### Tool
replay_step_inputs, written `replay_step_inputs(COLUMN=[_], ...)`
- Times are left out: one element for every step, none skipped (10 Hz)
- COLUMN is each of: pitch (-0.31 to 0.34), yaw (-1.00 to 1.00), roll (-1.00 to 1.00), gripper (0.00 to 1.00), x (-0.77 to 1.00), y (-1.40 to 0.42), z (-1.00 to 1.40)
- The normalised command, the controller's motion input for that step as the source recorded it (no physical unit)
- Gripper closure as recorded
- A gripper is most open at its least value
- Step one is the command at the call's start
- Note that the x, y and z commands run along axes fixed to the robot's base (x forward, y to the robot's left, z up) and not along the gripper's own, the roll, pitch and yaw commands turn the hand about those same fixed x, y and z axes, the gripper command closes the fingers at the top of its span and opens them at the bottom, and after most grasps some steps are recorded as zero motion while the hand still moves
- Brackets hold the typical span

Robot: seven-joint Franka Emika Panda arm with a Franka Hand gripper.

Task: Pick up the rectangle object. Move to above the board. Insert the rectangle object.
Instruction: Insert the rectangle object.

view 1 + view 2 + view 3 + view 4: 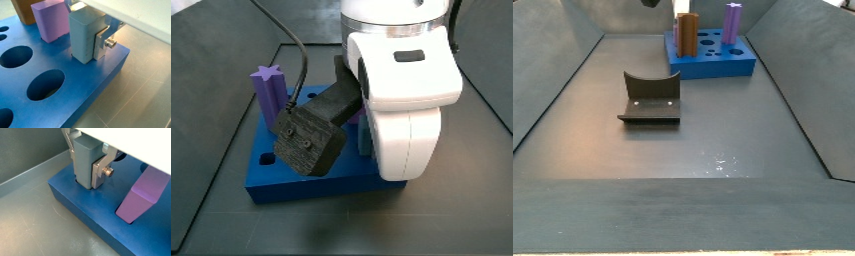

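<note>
Nearest the wrist, the rectangle object (85,37) is held upright between the gripper (90,40) plates, its foot at the board (87,90) corner. Judged rigid, light, smooth; an upper-flank grip appears suitable.

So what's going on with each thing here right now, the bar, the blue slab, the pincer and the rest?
Rectangle object: upright, clamped between the pincer's plates, lower end in the board at its corner.
Board: flat on the floor, several round holes open.
Pincer: shut on the rectangle object, above the board.
Purple block: standing upright in the board.
Brown block: standing upright in the board.
Fixture: on the floor, apart from the board, nothing in it.
</note>
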Motion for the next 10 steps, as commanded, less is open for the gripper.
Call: replay_step_inputs(pitch=[0.0, 0.0, 0.0, 0.0, -0.297, -0.383, -0.14, 0.0, 0.0, 0.071], yaw=[-0.01, -0.01, -0.01, -0.01, 0.0, 0.0, 0.0, 0.0, 0.0, 0.08], roll=[0.33, 0.19, 0.1, 0.12, 0.23, 0.18, 0.0, -0.01, 0.0, 0.55], gripper=[1.0, 1.0, 1.0, 1.0, 1.0, 1.0, 1.0, 1.0, 1.0, 1.0], x=[-0.07, 0.0, 0.0, 0.0, 0.0, 0.0, 0.0, 0.0, 0.0, 0.15], y=[0.0, 0.0, 0.0, 0.01, 0.0, 0.0, 0.04, 0.0, -0.1, -0.7], z=[-0.45, -0.35, -0.21, -0.21, -0.68, -0.85, -0.26, 0.0, -0.04, -0.17])
